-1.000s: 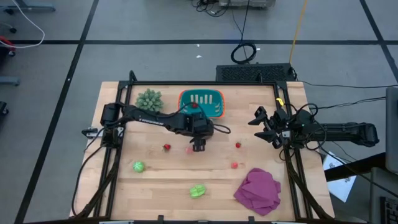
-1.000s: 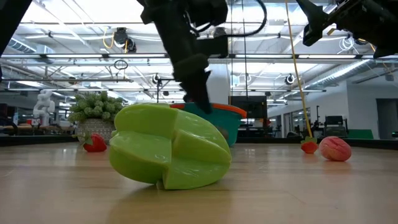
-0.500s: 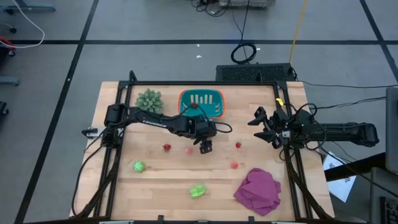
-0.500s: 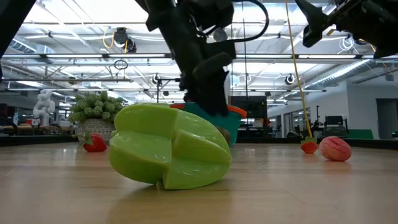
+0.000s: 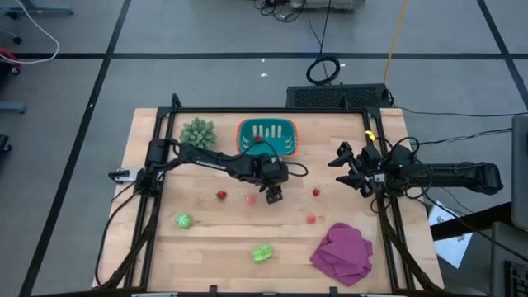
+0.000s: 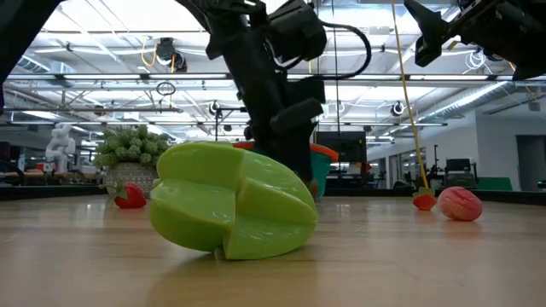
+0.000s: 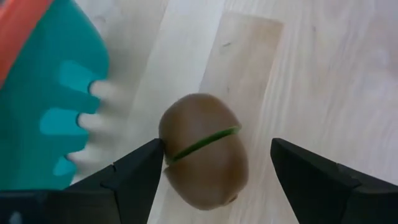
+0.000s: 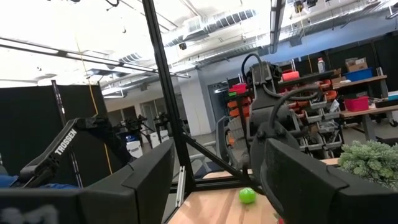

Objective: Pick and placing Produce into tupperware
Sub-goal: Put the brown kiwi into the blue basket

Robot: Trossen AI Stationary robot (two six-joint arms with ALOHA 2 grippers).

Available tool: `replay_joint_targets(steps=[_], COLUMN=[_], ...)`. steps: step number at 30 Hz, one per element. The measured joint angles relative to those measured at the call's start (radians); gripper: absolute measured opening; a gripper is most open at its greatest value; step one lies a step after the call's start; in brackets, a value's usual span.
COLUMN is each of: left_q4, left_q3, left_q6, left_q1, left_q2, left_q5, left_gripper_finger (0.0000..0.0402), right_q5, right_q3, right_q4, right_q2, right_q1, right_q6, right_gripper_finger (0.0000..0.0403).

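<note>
- While the left gripper [image 7: 217,163] hangs low at mid-frame in the high view, its jaws stand wide with the brown oval [image 7: 202,151] between them, one finger touching it, the other apart.
- It is a kiwi-like piece with a green seam, lying on the bench [image 7: 323,81].
- Nearby, the tupperware [image 7: 43,93] is cut off at the frame's left.
- At centre right of the high view, the right gripper [image 5: 351,169] waits, jaws open and empty.

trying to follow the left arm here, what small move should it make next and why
Probably lower and close the left gripper: its open fingers already straddle the brown oval kiwi toy lying on the wooden table, beside the teal plastic tub.
</note>
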Motion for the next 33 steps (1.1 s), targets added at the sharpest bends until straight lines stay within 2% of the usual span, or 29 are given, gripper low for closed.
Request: replay_joint_targets(steps=[13,22,33], left_q4=[0.001,0.001,0.04], left_q3=[0.0,0.0,0.0], left_q6=[0.001,-0.015,-0.024], left_q1=[0.004,0.004,0.004], left_q2=[0.011,0.012,0.08], left_q5=[0.001,0.001,0.016], left_gripper_finger=[0.0296,0.0309,0.031], right_q5=[0.0,0.0,-0.001], right_q3=[0.0,0.0,0.0], right_q4=[0.0,0.001,0.007], right_q2=[0.0,0.0,0.002], right_q1=[0.015,0.04,0.041], right_q6=[0.0,0.0,-0.002], right_gripper_finger=[0.0242,0.0242,0.0242])
